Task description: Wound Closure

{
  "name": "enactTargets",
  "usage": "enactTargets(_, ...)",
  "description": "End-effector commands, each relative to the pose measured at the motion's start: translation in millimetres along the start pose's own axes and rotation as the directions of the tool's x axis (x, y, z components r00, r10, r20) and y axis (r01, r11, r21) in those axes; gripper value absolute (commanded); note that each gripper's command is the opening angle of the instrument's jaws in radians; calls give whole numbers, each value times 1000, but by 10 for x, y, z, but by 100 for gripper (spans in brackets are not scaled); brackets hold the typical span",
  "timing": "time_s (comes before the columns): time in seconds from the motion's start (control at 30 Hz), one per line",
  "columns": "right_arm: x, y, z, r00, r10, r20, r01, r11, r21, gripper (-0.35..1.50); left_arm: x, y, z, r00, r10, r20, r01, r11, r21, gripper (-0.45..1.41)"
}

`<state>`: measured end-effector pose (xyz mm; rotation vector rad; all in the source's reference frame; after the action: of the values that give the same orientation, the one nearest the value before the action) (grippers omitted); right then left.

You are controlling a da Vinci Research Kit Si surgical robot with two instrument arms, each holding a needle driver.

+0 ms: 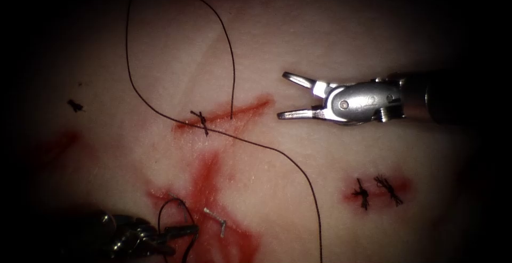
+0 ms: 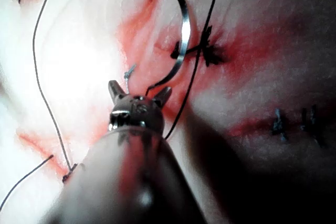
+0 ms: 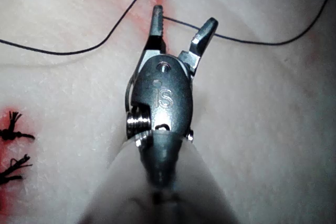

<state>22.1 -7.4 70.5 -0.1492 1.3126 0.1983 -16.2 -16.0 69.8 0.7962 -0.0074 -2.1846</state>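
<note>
One small cut at lower right (image 1: 376,191) is tied; the centre cut (image 1: 224,116) has one knot (image 1: 200,121). Right tool (image 1: 280,95) spread, empty. Left tool (image 1: 181,232), lower left, is spread at the needle (image 2: 182,35), off the tissue (image 1: 330,156).

The right pincer (image 1: 285,95) is bright polished metal, glossy along its jaws. The needle (image 2: 182,38) shines like smooth steel. The thread (image 1: 133,76) looks dark and matt, the tissue (image 1: 341,28) pale, moist, faintly sheened under wet red fluid (image 1: 205,175).
</note>
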Motion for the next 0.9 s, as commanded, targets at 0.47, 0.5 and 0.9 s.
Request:
enactTargets(0.47,-1,-10,12,1000,1,-13,-1,1000,12,141,7,9,34,998,47,47,-44,997,-59,64)
enactTargets(0.5,-1,-10,12,1000,1,-13,-1,1000,12,141,7,10,36,997,48,53,-45,997,-62,68)
enactTargets(0.9,-3,-10,13,1000,-1,-13,1,1000,11,141,13,9,43,997,63,38,-60,996,-67,14)
